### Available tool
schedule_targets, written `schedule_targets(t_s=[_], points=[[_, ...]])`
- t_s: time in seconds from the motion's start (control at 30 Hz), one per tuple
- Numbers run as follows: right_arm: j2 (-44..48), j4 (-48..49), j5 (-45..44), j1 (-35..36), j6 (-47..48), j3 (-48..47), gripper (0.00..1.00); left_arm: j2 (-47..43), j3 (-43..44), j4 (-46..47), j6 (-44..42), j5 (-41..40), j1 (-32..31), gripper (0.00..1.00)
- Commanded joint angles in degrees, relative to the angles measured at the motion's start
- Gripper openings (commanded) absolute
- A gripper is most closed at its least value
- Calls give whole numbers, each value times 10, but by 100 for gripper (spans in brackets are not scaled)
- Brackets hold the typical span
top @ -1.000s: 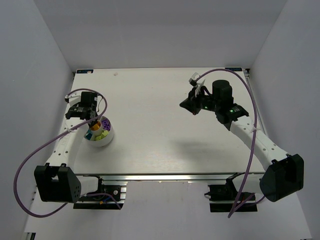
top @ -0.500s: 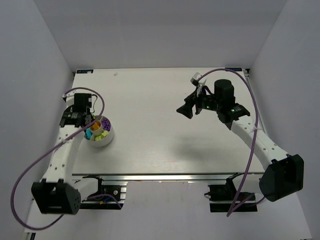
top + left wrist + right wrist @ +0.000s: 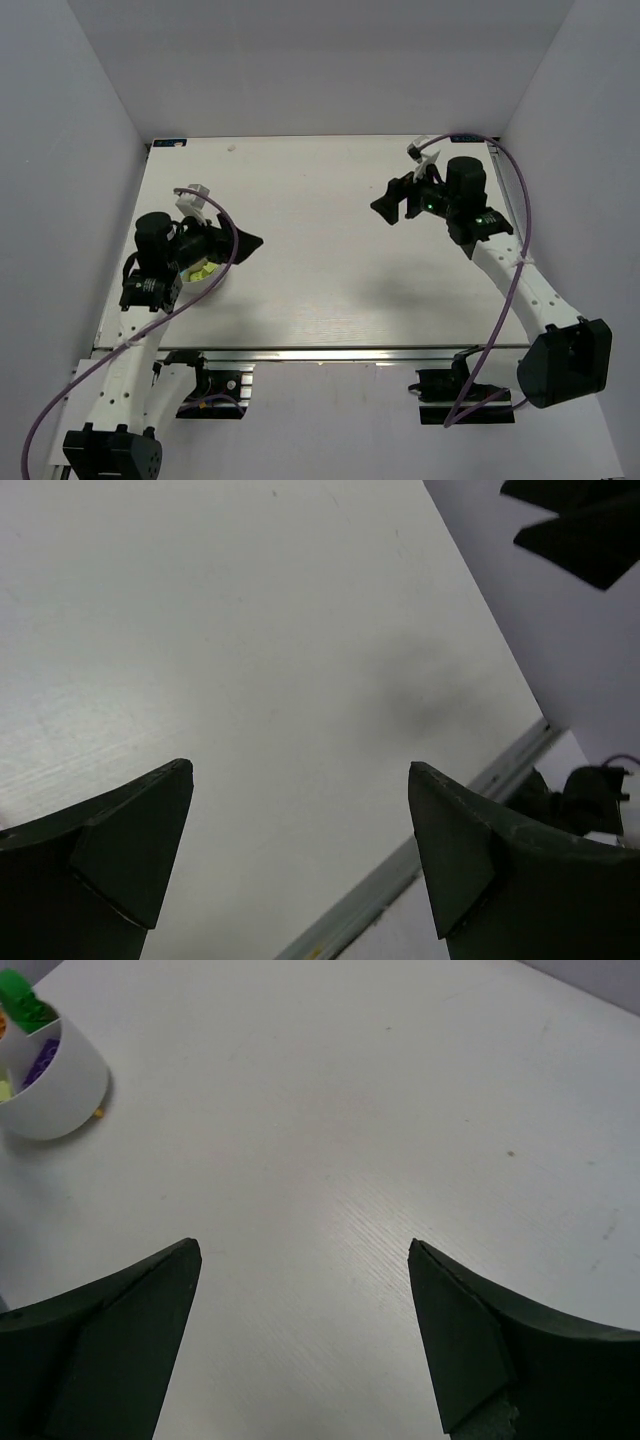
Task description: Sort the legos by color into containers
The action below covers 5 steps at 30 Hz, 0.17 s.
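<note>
From above, the left arm (image 3: 150, 275) leans over the white bowl (image 3: 212, 284), which sits near the left edge of the bench (image 3: 320, 260) and is mostly covered by it. A patch of lime-green lego (image 3: 200, 270) shows inside the bowl. The left pincer (image 3: 250, 241) points toward the middle of the bench, just right of the bowl. The right pincer (image 3: 381, 208) hangs over the far right part of the bench, pointing left, well apart from the bowl.

In the left wrist view, the left pincer (image 3: 298, 770) is spread wide with nothing between its fingers. Only bare bench lies below, and a metal rail (image 3: 470, 800) runs along the bench edge at the lower right.

In the right wrist view, the right pincer (image 3: 303, 1247) is likewise spread wide and holds nothing. The white bowl (image 3: 70, 1090) stands at the upper left, cut off by the frame's edge. One compartment holds a green lego (image 3: 20, 1000) and the neighbouring one a purple lego (image 3: 42, 1060).
</note>
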State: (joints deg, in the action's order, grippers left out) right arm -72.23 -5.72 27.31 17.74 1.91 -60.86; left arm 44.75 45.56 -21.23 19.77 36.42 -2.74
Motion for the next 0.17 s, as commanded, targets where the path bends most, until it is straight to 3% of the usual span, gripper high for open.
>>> schedule_targets(t_s=[0.0,0.13], points=[[51,16,-71,-8,9,33,89,-26,-18,56,-19,109,1,98],[76,35,-127,-19,14,77,89,-23,-34,65,-35,108,1,98]])
